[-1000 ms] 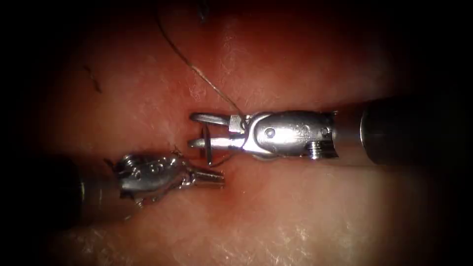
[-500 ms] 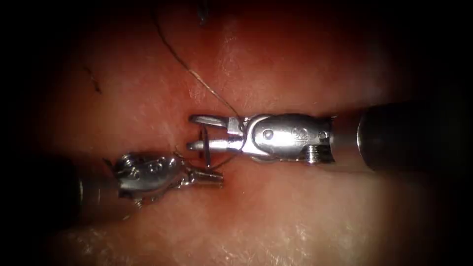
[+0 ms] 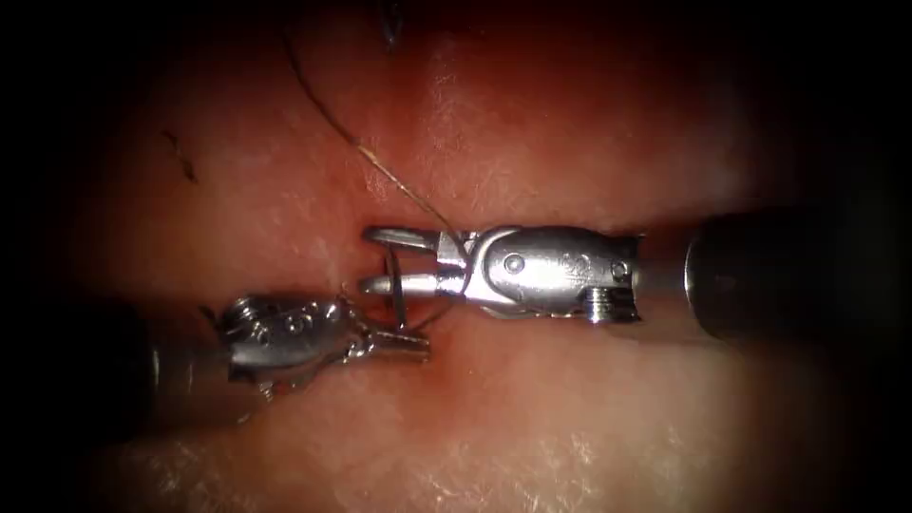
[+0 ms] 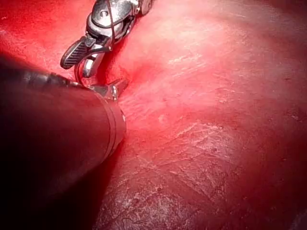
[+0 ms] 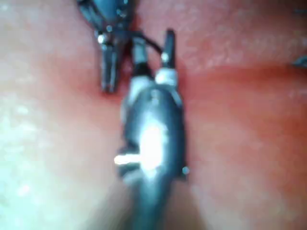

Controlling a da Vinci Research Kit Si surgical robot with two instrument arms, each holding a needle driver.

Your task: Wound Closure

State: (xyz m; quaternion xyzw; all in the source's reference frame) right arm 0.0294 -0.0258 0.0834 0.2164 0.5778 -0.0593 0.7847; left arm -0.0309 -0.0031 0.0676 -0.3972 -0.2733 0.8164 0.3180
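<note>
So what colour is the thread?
The thread looks dark with a pale tan stretch, best in the endoscope view.

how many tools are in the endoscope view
2: the right tool comes from the right, jaws open around the needle; the left tool lies lower left, jaws shut.

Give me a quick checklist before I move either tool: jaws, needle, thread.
1. Right tool jaws open around the needle: ok.
2. Needle gripped by the right tool: not ok, jaws not closed on it.
3. Left tool jaws shut, below the needle: ok; what they hold: cannot tell.
4. Needle in the tissue: cannot tell.
5. Thread runs from upper left to the right tool's wrist: ok.
</note>
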